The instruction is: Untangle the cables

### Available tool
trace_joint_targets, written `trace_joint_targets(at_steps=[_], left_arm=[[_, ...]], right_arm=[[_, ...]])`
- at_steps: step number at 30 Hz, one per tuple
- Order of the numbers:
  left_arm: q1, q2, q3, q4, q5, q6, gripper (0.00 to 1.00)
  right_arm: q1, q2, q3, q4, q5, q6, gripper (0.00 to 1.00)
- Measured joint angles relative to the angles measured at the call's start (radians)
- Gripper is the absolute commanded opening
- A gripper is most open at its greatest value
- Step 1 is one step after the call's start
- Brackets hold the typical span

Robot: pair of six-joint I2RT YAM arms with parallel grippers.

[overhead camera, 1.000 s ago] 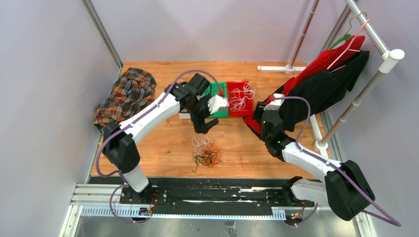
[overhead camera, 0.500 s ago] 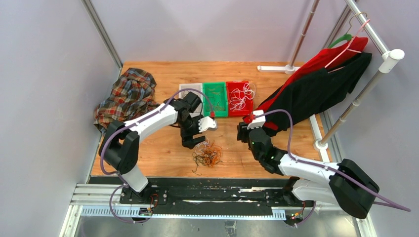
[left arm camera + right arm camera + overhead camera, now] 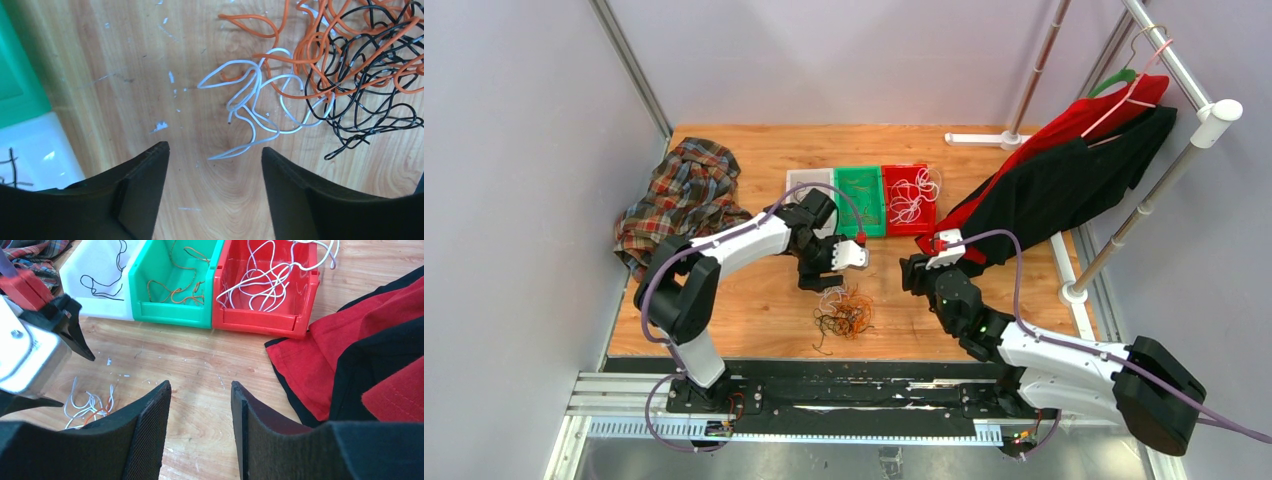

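Our left gripper [image 3: 215, 150] hangs with its black fingers spread and nothing between them. Its tips are aimed at the wooden tabletop [image 3: 754, 320] at the far edge of the heap of thin white, orange and black cables [image 3: 844, 312], whose white loops [image 3: 260, 100] lie nearest. A second ago it was higher up, just in front of the green plastic bin [image 3: 170, 317]. It has since come down near to the heap, which we read as a return for another strand, with most of the knot still to sort. The left arm folds at the elbow, wrist pitched down. Our right gripper [image 3: 200, 387], fingers also apart and empty, has swung left from the red-and-black garment [image 3: 350, 355] toward the heap, its arm stretched low from the near right.
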Motion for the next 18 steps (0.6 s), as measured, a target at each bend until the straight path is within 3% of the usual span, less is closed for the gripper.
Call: trace_joint_targets(at_steps=[6,10,11,15,18], left_arm=[[0.0,0.021,-0.034,-0.017,0.019,0.051,0.45],[0.0,0.014,-0.057,-0.036,0.029,0.06,0.1],[0.0,0.008,-0.057,-0.038,0.033,0.047,0.05],[0.0,-0.045,-0.012,-0.092,0.045,0.007,0.01],[0.0,-0.101,0.072,-0.151,0.049,-0.028,0.01]], right_arm=[[0.0,-0.008,0.0,0.0,0.0,0.0,0.47],[0.0,-0.008,0.0,0.0,0.0,0.0,0.43],[0.0,-0.008,0.0,0.0,-0.001,0.0,0.43],[0.0,-0.008,0.0,0.006,-0.021,-0.003,0.43],[0.0,-0.008,0.005,0.012,-0.055,-0.012,0.49]])
